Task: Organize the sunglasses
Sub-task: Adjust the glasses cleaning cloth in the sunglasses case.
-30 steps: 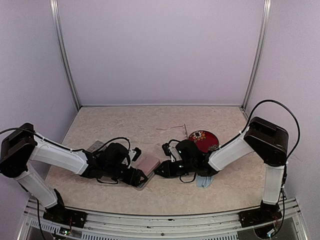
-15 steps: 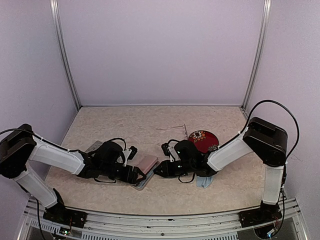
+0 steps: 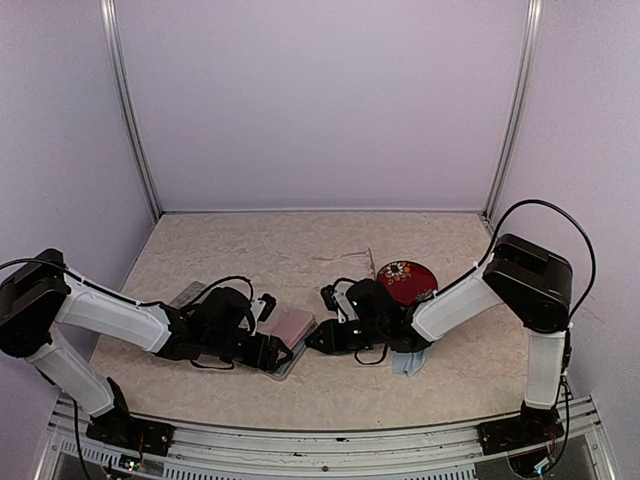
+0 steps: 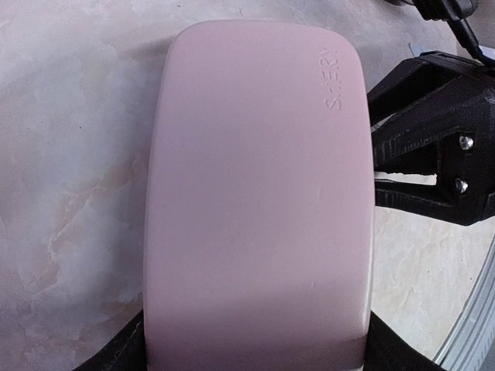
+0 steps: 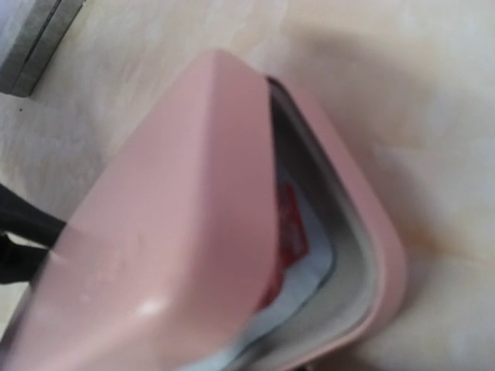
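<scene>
So, pink case (image 5: 170,232) ajar: red sunglasses (image 5: 290,224) w/ cloth (image 5: 300,297).

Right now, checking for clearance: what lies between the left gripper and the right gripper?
The oblong pink hard-shell case lies between the left gripper and right gripper in the top view; the right wrist view shows its lid ajar.
</scene>
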You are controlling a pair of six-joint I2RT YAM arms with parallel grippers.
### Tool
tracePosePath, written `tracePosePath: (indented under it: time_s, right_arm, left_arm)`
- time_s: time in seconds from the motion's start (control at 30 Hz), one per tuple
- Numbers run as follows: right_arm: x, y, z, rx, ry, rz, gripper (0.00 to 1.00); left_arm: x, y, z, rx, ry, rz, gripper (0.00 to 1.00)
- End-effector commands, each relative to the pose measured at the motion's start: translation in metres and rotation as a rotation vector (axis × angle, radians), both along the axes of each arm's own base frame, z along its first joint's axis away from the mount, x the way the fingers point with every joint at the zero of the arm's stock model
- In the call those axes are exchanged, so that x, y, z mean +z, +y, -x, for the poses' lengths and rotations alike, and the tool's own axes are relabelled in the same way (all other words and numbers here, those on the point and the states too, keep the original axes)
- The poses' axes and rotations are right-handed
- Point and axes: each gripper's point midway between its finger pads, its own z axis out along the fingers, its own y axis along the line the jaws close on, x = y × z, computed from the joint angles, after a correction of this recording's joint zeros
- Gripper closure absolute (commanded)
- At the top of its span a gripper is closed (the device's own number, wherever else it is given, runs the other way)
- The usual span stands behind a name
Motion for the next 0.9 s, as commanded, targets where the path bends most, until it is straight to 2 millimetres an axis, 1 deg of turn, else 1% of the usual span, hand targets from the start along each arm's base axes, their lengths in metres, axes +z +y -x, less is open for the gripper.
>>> tracePosePath:
  time_s: [0.0, 0.1, 0.27, 0.4, 0.5, 0.7, 0.8, 0.87]
  right_arm:
    - [-0.041, -0.009, 0.017, 0.022, 0.070, 0.108, 0.74]
    - [-0.041, -0.008, 0.017, 0.025, 0.071, 0.106, 0.75]
    - [-0.041, -0.007, 0.017, 0.028, 0.073, 0.097, 0.75]
    - [-0.043, -0.006, 0.019, 0.031, 0.082, 0.090, 0.75]
    - [-0.043, -0.006, 0.020, 0.033, 0.085, 0.087, 0.75]
    - [-0.040, -0.006, 0.021, 0.037, 0.088, 0.072, 0.75]
    - [-0.036, -0.012, 0.021, 0.033, 0.077, 0.076, 0.74]
    - [-0.031, -0.018, 0.020, 0.040, 0.073, 0.069, 0.71]
  left_arm:
    - [0.002, -0.010, 0.006, -0.013, -0.049, -0.077, 0.53]
    - [-0.001, -0.011, 0.007, 0.001, -0.071, -0.128, 0.57]
    - [-0.006, -0.013, 0.008, 0.011, -0.102, -0.208, 0.59]
    - [-0.010, -0.017, 0.011, 0.002, -0.099, -0.221, 0.60]
    - [-0.011, -0.018, 0.013, -0.001, -0.088, -0.215, 0.59]
    - [-0.015, -0.017, 0.014, 0.019, -0.082, -0.231, 0.53]
    - [-0.020, -0.012, 0.013, 0.038, -0.082, -0.258, 0.53]
    - [-0.022, -0.007, 0.013, 0.052, -0.086, -0.272, 0.53]
